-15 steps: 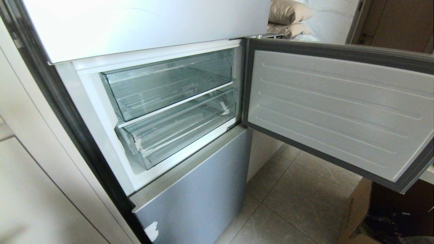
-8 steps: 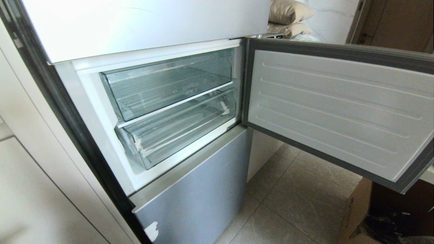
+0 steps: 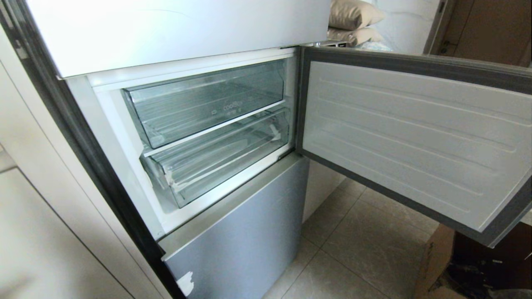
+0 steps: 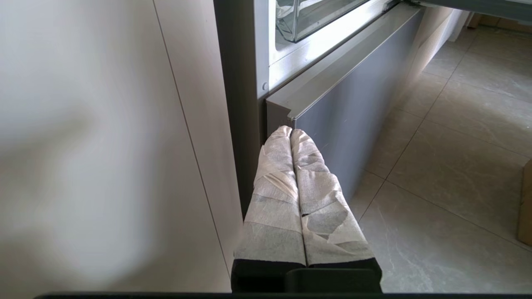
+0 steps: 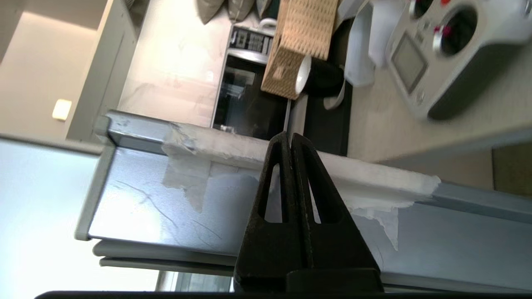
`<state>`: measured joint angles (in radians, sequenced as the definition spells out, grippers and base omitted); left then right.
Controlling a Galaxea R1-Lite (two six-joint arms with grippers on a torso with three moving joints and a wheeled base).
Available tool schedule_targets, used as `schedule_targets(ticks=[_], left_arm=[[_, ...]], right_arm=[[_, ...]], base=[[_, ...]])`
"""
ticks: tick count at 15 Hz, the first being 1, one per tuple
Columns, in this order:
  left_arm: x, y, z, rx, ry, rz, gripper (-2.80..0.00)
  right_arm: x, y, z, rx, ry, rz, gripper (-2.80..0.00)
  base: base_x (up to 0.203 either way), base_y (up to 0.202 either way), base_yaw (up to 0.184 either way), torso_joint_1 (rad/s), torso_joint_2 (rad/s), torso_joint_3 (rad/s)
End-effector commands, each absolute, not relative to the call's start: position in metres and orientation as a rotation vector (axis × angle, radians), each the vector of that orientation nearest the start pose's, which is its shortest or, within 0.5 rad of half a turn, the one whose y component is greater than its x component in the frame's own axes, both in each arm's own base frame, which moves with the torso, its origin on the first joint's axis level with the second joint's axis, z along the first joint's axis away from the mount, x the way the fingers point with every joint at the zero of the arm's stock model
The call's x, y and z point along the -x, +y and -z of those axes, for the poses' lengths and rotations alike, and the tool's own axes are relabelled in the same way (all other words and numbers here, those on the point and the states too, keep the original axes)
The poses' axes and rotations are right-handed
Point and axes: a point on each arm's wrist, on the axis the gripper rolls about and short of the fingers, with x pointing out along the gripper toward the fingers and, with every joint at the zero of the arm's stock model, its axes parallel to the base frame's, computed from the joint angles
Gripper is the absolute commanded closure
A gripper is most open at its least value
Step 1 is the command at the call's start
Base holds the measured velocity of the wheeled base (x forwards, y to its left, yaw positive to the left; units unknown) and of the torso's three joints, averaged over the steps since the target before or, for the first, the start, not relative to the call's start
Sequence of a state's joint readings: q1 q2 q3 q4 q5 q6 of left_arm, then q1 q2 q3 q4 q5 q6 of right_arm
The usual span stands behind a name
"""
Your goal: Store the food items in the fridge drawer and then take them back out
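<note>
The fridge drawer (image 3: 216, 162), shallow and clear with white tape scraps at a front corner, sits pushed in under a deeper drawer; nothing shows inside it. No food items are in view. Neither gripper shows in the head view. My left gripper (image 4: 290, 131), its fingers wrapped in white tape, is shut and empty, low beside the fridge's grey bottom front (image 4: 345, 112). My right gripper (image 5: 289, 135), with black fingers, is shut on nothing. It points across the white-taped edge of the open fridge door (image 5: 374, 178); I cannot tell whether it touches it.
The open door (image 3: 415, 137) juts out to the right at drawer height. A deeper clear drawer with lettering (image 3: 208, 99) sits above. A cardboard box (image 3: 436, 265) stands on the tiled floor, lower right. A white cabinet panel (image 3: 41, 232) flanks the fridge's left. Past the door lies a counter with a basket (image 5: 303, 37) and a mug (image 5: 320, 77).
The open fridge door has swung a little; its outer lower corner now sits lower in the head view. The drawers have not moved.
</note>
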<state>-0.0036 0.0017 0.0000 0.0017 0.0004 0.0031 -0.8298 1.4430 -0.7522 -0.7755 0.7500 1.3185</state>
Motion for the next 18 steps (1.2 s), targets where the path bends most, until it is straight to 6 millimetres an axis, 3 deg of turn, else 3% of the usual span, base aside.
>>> schedule_targets(ticks=[1,4,7,10,12,13,15,18], left_arm=[[0.023,0.0,-0.075,-0.003,0.003,0.002,0.0],[0.023,0.0,-0.075,-0.003,0.003,0.002,0.0],[0.023,0.0,-0.075,-0.003,0.003,0.003,0.0],[0.023,0.0,-0.075,-0.003,0.003,0.002,0.0],[0.023,0.0,-0.075,-0.003,0.003,0.003,0.0],[0.023,0.0,-0.075,-0.003,0.003,0.003,0.0],[0.023,0.0,-0.075,-0.003,0.003,0.002,0.0],[0.023,0.0,-0.075,-0.003,0.003,0.003,0.0]], right_arm=[[-0.152,-0.143,-0.266,-1.207,-0.141,-0.016,0.0],[-0.133,-0.121,-0.274,-1.164,-0.175,-0.047,0.0],[-0.11,-0.083,-0.275,-1.115,-0.176,-0.14,0.0],[-0.07,-0.031,-0.29,-0.991,-0.218,-0.367,0.0],[-0.052,-0.008,-0.296,-0.957,-0.205,-0.549,0.0],[-0.051,-0.004,-0.296,-0.955,-0.199,-0.568,0.0],[-0.071,-0.005,-0.284,-0.934,-0.156,-0.4,0.0],[-0.091,0.015,-0.267,-0.847,-0.084,-0.286,0.0]], base=[[0.0,0.0,0.0,0.0,0.0,0.0],[0.0,0.0,0.0,0.0,0.0,0.0],[0.0,0.0,0.0,0.0,0.0,0.0],[0.0,0.0,0.0,0.0,0.0,0.0],[0.0,0.0,0.0,0.0,0.0,0.0],[0.0,0.0,0.0,0.0,0.0,0.0],[0.0,0.0,0.0,0.0,0.0,0.0],[0.0,0.0,0.0,0.0,0.0,0.0]])
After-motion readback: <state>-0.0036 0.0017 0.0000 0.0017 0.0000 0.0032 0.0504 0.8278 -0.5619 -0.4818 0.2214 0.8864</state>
